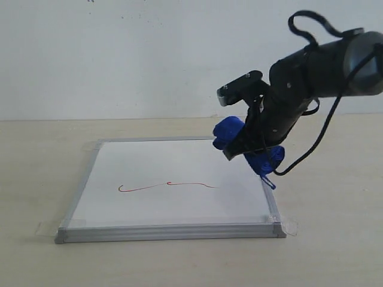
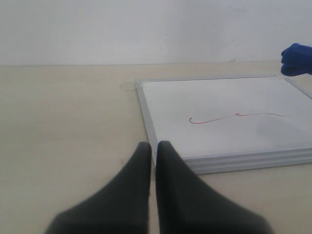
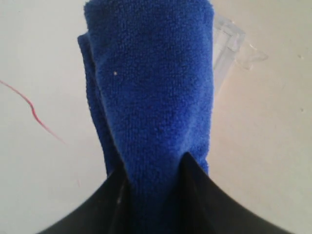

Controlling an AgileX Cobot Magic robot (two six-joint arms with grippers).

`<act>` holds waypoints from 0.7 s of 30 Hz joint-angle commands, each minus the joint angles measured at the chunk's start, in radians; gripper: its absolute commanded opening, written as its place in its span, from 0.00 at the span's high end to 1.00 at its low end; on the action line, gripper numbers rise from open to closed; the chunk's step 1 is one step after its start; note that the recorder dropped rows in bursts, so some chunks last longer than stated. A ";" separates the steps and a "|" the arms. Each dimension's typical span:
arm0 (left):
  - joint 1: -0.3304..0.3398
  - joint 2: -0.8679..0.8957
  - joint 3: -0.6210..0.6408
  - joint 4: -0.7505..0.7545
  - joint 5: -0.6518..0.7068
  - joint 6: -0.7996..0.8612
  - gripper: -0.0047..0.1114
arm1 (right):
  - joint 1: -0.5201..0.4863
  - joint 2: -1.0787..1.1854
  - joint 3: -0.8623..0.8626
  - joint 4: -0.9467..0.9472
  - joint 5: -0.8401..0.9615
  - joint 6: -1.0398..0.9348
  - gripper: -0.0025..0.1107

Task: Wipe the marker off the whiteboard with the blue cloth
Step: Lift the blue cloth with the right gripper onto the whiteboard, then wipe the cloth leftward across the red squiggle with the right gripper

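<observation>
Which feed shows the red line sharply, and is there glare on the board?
Exterior view: even light, no glare on the whiteboard, marker thin but crisp. Left wrist view: marker sharp, left gripper blurred up close. Right wrist view: blue cloth dominates the frame, marker a soft sliver.

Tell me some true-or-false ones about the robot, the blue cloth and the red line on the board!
1. The right gripper is holding the blue cloth. True.
2. The red marker line is all wiped off the whiteboard. False: the whole line is there.
3. The left gripper holds another cloth. False: its jaws are shut on nothing.
4. The whiteboard lies flat on the table. True.
</observation>
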 commanded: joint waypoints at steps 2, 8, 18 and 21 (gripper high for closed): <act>-0.005 -0.003 0.003 -0.006 -0.010 0.002 0.93 | -0.003 0.076 -0.008 -0.008 -0.103 -0.017 0.98; -0.005 -0.003 0.003 -0.006 -0.010 0.002 0.93 | -0.003 0.120 -0.008 -0.006 -0.110 -0.021 0.98; -0.005 -0.003 0.003 -0.006 -0.010 0.002 0.93 | -0.003 0.182 -0.008 0.096 -0.085 -0.080 0.98; -0.005 -0.003 0.003 -0.006 -0.010 0.002 0.93 | 0.010 0.190 -0.008 0.112 -0.070 -0.090 0.98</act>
